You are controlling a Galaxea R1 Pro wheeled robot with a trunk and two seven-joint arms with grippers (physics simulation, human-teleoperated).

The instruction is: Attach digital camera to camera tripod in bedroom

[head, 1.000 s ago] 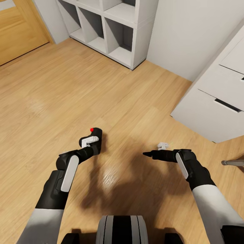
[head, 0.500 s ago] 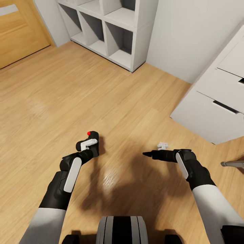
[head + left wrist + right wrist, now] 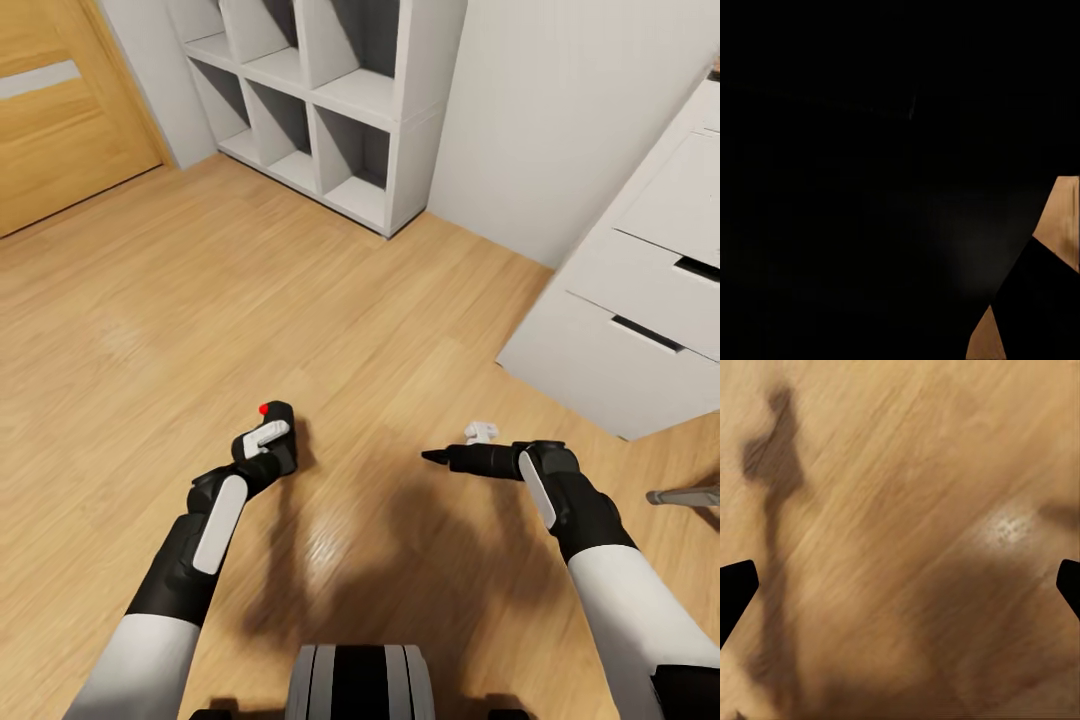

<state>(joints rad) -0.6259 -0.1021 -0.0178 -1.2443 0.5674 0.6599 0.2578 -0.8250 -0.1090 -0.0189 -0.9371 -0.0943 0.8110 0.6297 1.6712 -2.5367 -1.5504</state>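
Left pincer (image 3: 268,437) gripping digital camera (image 3: 277,430), right pincer (image 3: 436,456) over wood floor (image 3: 150,330)

The digital camera (image 3: 277,432), black and chunky with a red dot on top, sits clamped in the left gripper (image 3: 268,440) above the wood floor.

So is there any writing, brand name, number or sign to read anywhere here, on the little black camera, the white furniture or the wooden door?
None: no readable text in any view.
Small black camera in the left hand: a red dot on top, no lettering.
White cube shelf, white drawer unit, wooden door: plain, unmarked.
Right hand: no markings.
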